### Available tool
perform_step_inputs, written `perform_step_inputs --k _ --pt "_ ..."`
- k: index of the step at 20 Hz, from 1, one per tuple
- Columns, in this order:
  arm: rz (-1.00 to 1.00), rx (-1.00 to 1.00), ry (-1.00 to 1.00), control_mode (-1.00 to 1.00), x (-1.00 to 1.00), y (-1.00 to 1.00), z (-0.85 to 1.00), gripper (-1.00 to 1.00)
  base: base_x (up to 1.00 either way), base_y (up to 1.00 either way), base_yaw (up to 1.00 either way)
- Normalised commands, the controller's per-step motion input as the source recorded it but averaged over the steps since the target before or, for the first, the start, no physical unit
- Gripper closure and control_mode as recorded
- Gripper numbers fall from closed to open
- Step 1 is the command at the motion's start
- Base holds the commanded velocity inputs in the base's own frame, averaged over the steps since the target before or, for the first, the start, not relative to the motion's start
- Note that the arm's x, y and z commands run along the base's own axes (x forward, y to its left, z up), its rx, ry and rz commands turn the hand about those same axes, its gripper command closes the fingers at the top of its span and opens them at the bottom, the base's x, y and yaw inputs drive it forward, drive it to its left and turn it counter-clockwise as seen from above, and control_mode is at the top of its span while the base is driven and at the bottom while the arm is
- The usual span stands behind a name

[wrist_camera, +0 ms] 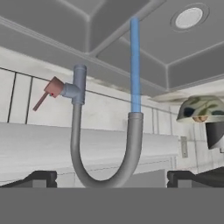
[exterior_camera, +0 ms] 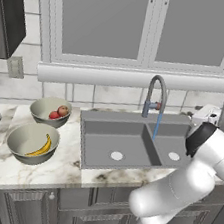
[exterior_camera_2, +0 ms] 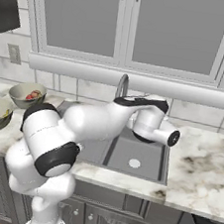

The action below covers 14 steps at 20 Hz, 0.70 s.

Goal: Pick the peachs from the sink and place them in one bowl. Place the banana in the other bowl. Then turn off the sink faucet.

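A marbled stone surface (exterior_camera: 35,171) runs under a wide window, with a dark grey double-basin sink (exterior_camera: 129,144) set into it. The end effector (wrist_camera: 111,178) is open, its dark tips spread wide, and the hand view, rolled upside down, shows the faucet (wrist_camera: 103,131) just ahead between them. The faucet is smooth grey metal, arched, with a small reddish handle (wrist_camera: 49,91) and a blue stream (wrist_camera: 135,61) running. Left of the sink, one glossy bowl (exterior_camera: 50,111) holds the peaches (exterior_camera: 59,112); the nearer bowl (exterior_camera: 32,143) holds the curved yellow banana (exterior_camera: 42,147).
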Motion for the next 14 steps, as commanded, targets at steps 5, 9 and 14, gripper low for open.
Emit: perform_step_inputs --k 5,9,14 --pt "0.00 0.03 0.00 -1.00 0.17 0.00 -0.05 -1.00 0.00 0.00 0.00" --pt "0.03 0.05 0.00 -1.00 0.00 -0.05 -0.09 -1.00 0.00 0.00 0.00" --pt "0.03 0.06 -0.01 -1.00 0.00 -0.09 -0.05 -1.00 0.00 0.00 0.00"
